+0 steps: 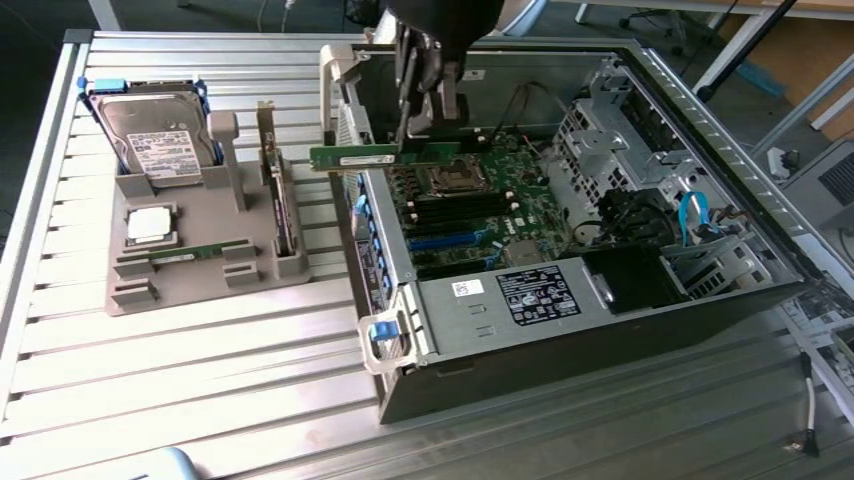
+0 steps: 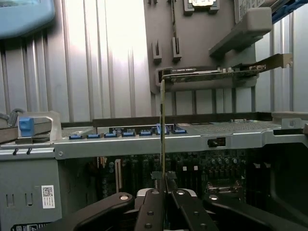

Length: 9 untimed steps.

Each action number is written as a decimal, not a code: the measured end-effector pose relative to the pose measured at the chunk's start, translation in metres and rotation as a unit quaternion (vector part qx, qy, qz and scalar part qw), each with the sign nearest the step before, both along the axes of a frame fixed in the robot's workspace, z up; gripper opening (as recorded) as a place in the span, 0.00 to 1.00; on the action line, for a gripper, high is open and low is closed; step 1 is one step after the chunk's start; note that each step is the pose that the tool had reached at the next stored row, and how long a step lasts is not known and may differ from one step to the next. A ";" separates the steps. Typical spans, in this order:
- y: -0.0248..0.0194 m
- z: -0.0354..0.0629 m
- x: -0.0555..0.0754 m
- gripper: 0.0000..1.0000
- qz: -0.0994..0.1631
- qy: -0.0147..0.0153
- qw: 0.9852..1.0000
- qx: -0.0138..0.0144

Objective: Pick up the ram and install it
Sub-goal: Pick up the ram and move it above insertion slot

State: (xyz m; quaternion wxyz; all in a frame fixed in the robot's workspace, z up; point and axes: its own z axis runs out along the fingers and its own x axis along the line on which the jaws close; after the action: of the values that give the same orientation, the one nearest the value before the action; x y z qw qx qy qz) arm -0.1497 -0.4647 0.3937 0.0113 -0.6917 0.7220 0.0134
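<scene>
We see the jaws clamped on the ram [image 1: 358, 157], level, upper centre of frame, over the open computer case [image 1: 534, 295], grey tray [image 1: 200, 272] toward the exterior view's left.

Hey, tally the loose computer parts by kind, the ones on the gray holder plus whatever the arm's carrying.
Ram sticks: 2, held ram and spare ram
Hard drive: 1
Processor chip: 1
Expansion card: 1
Total: 5

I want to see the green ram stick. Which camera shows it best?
The exterior view: the ram shows its long green face above the computer case. The wrist view sees the ram edge-on, a thin line.
</scene>
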 end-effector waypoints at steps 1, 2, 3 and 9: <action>-0.0001 0.0000 0.002 0.12 0.000 0.000 1.000 0.000; -0.0003 0.0000 0.004 0.12 0.000 0.000 1.000 0.000; -0.0004 0.0000 0.006 0.12 0.000 0.000 1.000 0.000; -0.0014 0.0000 0.017 0.12 0.000 0.000 1.000 0.000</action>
State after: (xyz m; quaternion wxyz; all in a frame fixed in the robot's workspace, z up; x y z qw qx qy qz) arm -0.1323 -0.4661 0.3938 0.0112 -0.6917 0.7220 0.0134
